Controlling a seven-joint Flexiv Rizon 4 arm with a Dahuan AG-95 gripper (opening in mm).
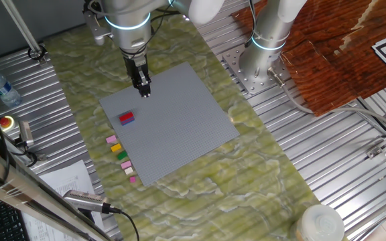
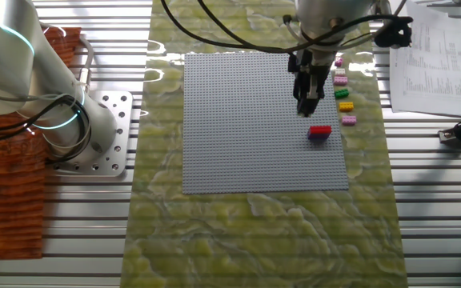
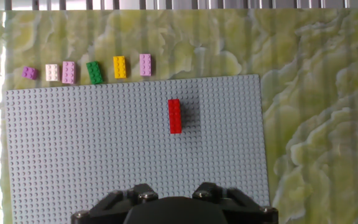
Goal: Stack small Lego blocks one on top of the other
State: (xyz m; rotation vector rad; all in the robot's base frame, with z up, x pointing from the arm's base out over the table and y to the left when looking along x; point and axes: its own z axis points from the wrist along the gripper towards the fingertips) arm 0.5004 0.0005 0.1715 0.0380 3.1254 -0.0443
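Red studded plastic brick (image 3: 174, 116) on a blue-purple one on grey baseplate (image 3: 73, 155): light, rigid, slick-sided; pinch across its long sides. Gripper (image 1: 143, 88) hovers apart; jaws open.

We see a silver-white arm (image 1: 273, 20) with glowing cyan joint rings, black cables looping off it, a bolted perforated base plate (image 1: 246, 67), and a black end effector (image 1: 143, 87).
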